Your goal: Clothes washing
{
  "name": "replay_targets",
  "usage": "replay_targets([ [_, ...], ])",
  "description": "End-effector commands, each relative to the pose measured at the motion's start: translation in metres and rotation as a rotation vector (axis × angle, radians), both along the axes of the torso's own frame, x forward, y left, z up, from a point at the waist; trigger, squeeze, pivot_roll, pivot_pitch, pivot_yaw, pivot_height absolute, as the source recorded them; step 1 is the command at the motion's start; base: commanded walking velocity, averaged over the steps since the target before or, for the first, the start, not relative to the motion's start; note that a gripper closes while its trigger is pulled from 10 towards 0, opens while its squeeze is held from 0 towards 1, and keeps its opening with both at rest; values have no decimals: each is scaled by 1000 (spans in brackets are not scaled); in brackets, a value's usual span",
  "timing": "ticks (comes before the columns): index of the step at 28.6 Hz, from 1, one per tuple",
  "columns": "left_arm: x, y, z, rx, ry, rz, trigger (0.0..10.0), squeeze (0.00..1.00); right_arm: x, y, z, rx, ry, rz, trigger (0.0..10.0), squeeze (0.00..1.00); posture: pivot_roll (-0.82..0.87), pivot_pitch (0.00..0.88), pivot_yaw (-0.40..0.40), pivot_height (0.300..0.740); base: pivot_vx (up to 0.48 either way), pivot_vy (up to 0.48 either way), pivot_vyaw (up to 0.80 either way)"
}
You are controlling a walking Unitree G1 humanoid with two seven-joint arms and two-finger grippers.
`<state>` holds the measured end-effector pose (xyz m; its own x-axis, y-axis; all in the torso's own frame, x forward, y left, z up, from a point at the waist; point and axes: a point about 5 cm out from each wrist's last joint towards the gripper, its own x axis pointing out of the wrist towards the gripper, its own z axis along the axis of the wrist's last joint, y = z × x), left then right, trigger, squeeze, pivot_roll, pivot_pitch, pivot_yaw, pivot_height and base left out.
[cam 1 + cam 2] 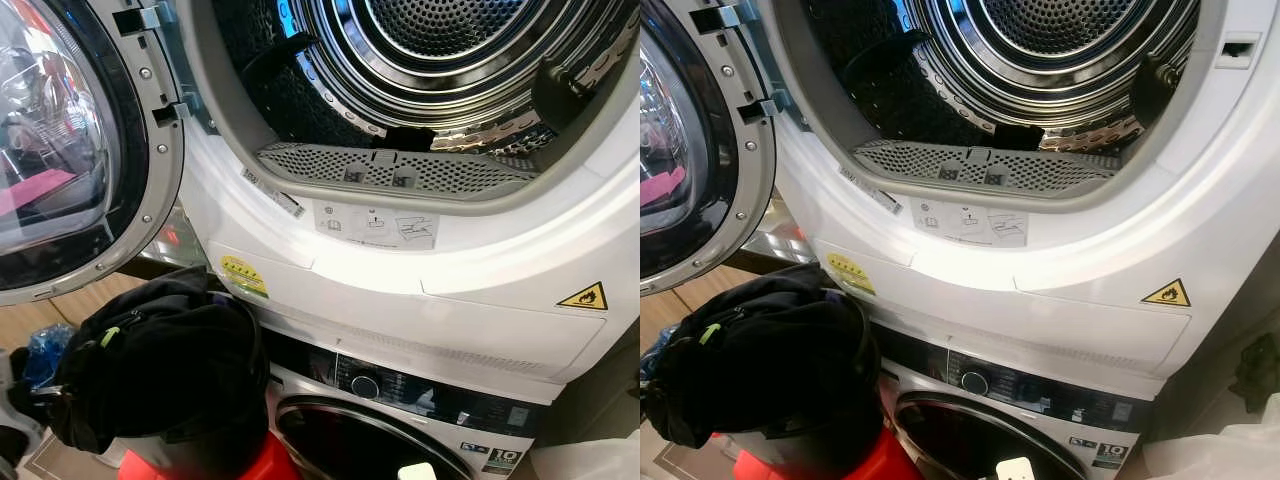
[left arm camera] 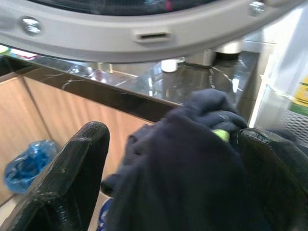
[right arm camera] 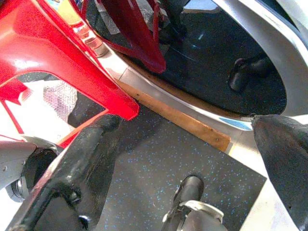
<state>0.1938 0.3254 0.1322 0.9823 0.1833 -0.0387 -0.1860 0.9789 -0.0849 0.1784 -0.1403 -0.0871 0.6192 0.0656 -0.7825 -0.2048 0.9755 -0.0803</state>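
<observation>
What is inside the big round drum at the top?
The drum shows shiny holed metal walls and a dark paddle at its left side. Its top part is out of the picture.

two stacked machines [image 1: 420, 300], one dark clothes bundle [image 1: 160, 360], one open door [image 1: 70, 150].
</observation>
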Motion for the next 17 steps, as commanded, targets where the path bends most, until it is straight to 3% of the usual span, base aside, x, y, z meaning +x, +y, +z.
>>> replay_targets([
  [1,-3,16,2,9,32,50,10000,1000,-1,3,-1,5,11,0,10000,0,102,0,130,740,0,0,0],
  [5,-3,29,0,24,83,87,10000,1000,-1,3,-1,3,10,0,10000,0,106,0,128,740,0,0,0],
  [11,9,24,0,5,76,17,10000,1000,-1,4,-1,2,10,0,10000,0,96,0,130,740,0,0,0],
  [17,14,20,-10,-13,136,-12,10000,1000,-2,4,-1,3,11,-5,10000,0,96,0,133,740,0,0,0],
])
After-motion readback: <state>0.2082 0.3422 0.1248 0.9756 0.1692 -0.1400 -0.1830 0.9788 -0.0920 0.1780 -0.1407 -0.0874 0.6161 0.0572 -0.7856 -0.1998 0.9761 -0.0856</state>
